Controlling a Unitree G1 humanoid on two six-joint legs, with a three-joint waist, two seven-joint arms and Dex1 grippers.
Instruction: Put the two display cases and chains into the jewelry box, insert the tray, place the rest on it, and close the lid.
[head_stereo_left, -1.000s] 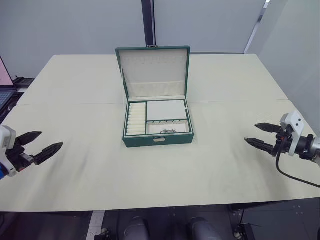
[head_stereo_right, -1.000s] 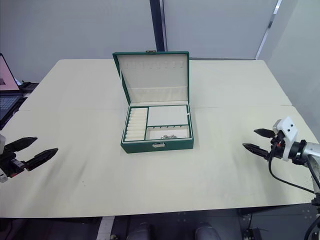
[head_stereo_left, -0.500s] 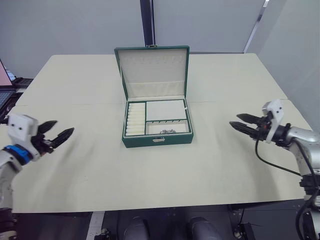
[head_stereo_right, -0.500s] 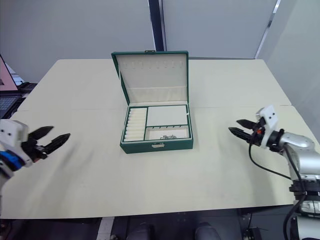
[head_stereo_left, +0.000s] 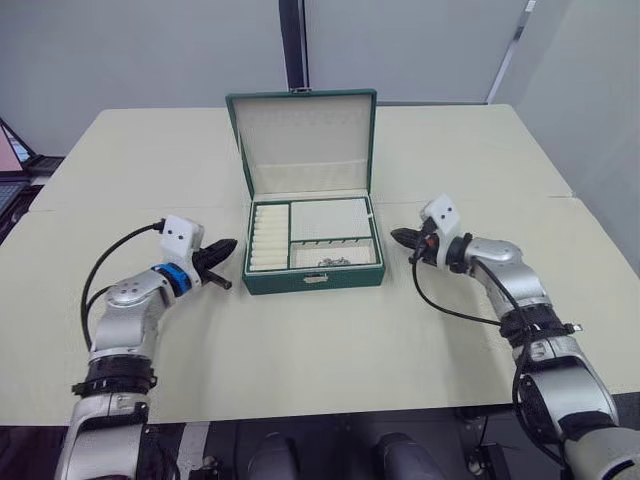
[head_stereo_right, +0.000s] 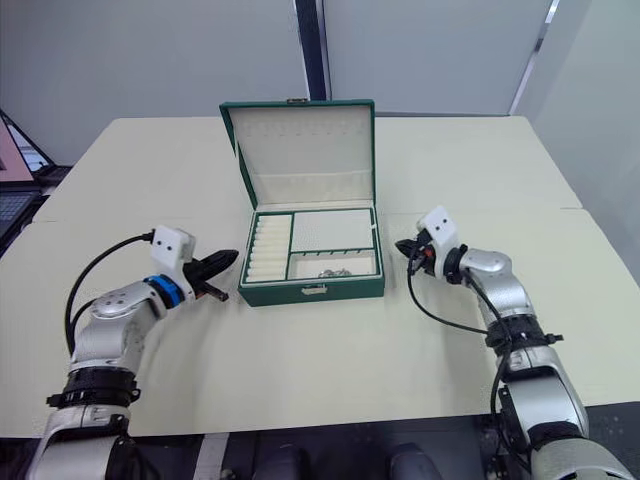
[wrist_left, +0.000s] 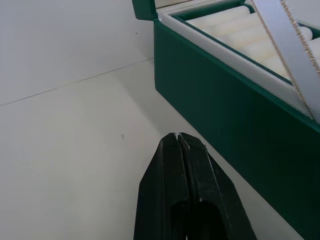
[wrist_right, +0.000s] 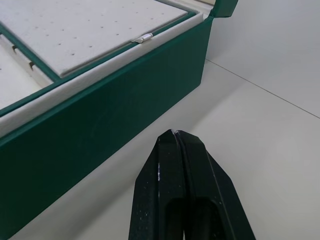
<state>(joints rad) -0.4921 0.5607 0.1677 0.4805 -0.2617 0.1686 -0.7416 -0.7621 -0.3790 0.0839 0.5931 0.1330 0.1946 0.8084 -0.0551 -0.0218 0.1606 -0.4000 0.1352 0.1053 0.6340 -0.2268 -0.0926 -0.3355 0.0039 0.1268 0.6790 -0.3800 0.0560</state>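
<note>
Box (head_stereo_left: 315, 278) sits at the middle of the counter (head_stereo_left: 320, 340), lid (head_stereo_left: 303, 140) upright and open, tray (head_stereo_left: 312, 232) already seated inside with a small chain cluster (head_stereo_left: 335, 262) in its front compartment. The step in hand looks like closing the lid. To do it well, I would bring 1 end effector behind the lid's top edge and tip it forward slowly, the other steadying the base so the box does not slide on the smooth counter. The left end effector (head_stereo_left: 222, 266) and right end effector (head_stereo_left: 401, 238) flank the box's 2 sides, each with fingers pressed together and holding nothing. The shell is dark green and matte, rectangular, with cream padded lining, a ribbed ring roll and a small metal clasp (head_stereo_left: 318, 280).
</note>
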